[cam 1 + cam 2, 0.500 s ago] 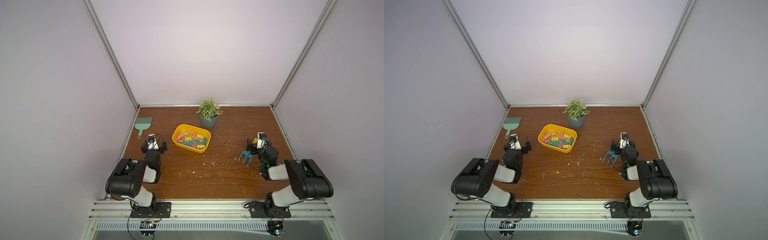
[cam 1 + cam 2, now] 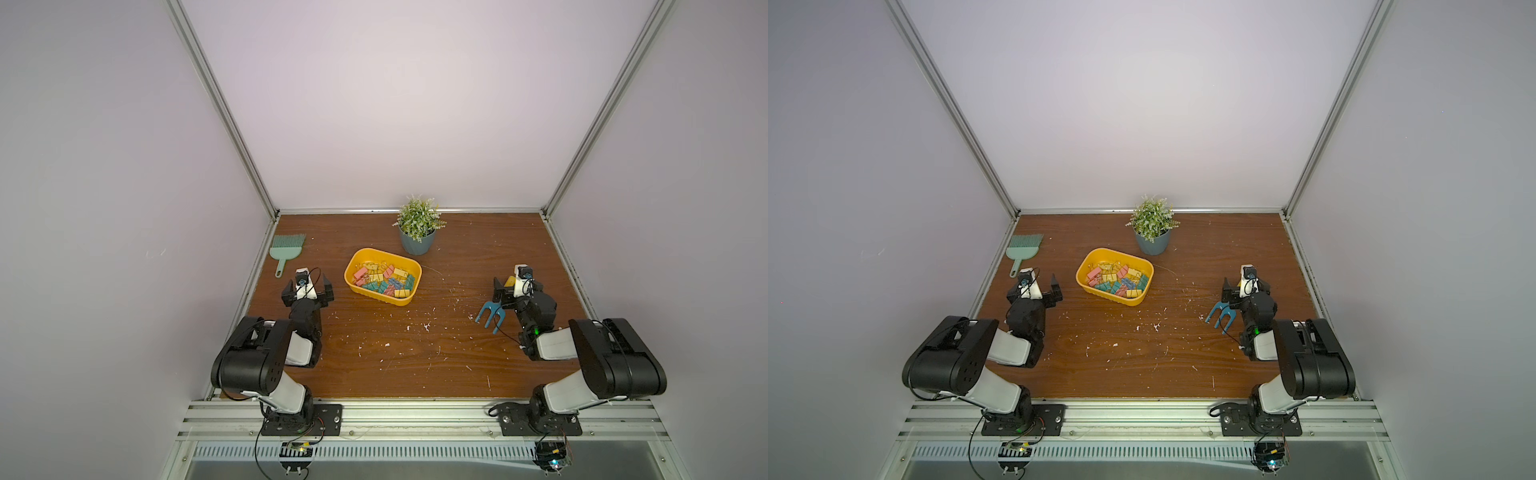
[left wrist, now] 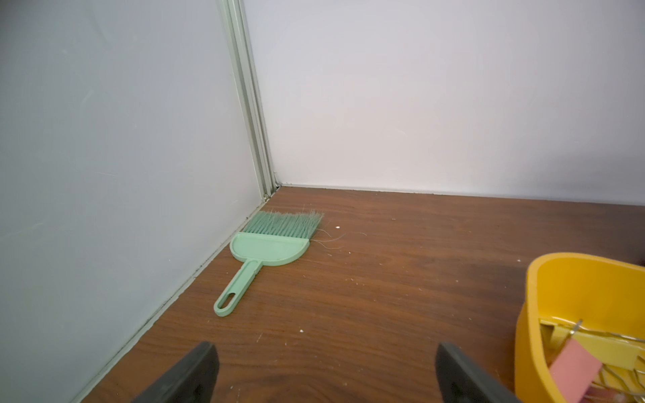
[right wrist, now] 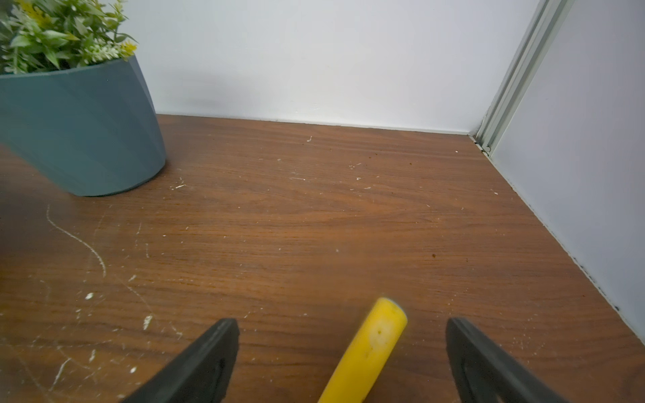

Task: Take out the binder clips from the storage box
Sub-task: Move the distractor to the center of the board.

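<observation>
Your left claw (image 2: 307, 284) hangs released low over the left side of the desk (image 2: 415, 357). Its jaws are spread wide, and in the left wrist view only bare wood shows between its dark fingers (image 3: 195, 370). Just to its right, and apart from it, the yellow storage box (image 2: 365, 293) sits flat on the desk, a little left of centre and towards the back. The binder clips (image 2: 384, 280) lie heaped inside it, a jumble of pink, yellow, teal and blue with thin wire handles. In both top views, every clip you can make out is within the rim. The left wrist view catches one end of the box, with a pink clip against yellow ones. Behind the box and slightly to its right, close to it, stands a grey-blue plant pot (image 2: 417, 246) with green sprigs. A mint-green brush (image 2: 286, 246) lies flat by the left wall, behind your left claw. Your right claw (image 4: 342, 323) is also released, low on the right side of the desk and well apart from the box. The yellow handle (image 4: 370, 349) of a fork tool (image 2: 490, 316) lies between its fingers with a gap on each side. The tool's blue forked head points towards the front of the desk. White flecks (image 2: 426, 327) are scattered over the wood.
</observation>
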You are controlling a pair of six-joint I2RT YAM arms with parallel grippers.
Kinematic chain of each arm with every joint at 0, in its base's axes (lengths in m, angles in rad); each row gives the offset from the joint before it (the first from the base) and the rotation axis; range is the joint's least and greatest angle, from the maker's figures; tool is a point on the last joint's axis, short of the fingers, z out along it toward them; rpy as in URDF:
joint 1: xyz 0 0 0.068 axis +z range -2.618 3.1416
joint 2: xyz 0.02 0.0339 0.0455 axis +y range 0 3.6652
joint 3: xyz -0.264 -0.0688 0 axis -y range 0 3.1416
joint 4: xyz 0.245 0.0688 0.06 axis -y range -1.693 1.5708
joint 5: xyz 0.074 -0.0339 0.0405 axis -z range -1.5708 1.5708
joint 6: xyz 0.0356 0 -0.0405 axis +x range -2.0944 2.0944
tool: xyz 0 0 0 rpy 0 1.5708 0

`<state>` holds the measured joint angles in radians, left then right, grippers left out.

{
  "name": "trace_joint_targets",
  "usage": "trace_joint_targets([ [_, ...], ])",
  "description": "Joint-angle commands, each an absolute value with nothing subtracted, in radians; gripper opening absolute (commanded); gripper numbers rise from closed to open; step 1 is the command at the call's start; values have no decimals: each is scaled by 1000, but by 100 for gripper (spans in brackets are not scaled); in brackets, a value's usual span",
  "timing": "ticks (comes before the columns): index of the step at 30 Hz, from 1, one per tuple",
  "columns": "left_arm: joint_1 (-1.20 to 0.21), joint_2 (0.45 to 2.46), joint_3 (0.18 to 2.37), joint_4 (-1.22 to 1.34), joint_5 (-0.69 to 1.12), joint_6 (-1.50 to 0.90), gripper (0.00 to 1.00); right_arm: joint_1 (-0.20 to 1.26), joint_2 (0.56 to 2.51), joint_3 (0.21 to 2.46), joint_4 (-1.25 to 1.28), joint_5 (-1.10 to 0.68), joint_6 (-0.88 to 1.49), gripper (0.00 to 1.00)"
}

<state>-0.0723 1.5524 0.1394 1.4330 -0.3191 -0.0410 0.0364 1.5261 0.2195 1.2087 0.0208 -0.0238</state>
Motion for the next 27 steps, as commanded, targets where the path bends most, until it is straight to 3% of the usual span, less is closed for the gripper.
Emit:
trace_joint_targets([
  [1,-85,1536,66,1576,-342,-29,100,43,1472,232,1221,21,-36,99],
  [6,-127,1562,5,1746,-359,21,100,44,1263,354,801,85,51,99],
  [8,-174,1515,-4,1760,-515,38,100,43,1179,400,654,63,137,100],
  [10,-184,1400,-20,1690,-574,25,100,41,1121,443,517,72,308,99],
  [13,-180,1185,24,1421,-599,-29,100,35,1077,471,403,-116,381,99],
  [17,-131,948,137,949,-484,-232,100,38,1118,489,303,-350,434,99],
  [20,-92,856,197,728,-397,-357,100,49,1201,528,148,-368,461,93],
  [27,-82,844,287,574,-161,-468,100,159,1326,573,10,-457,425,84],
])
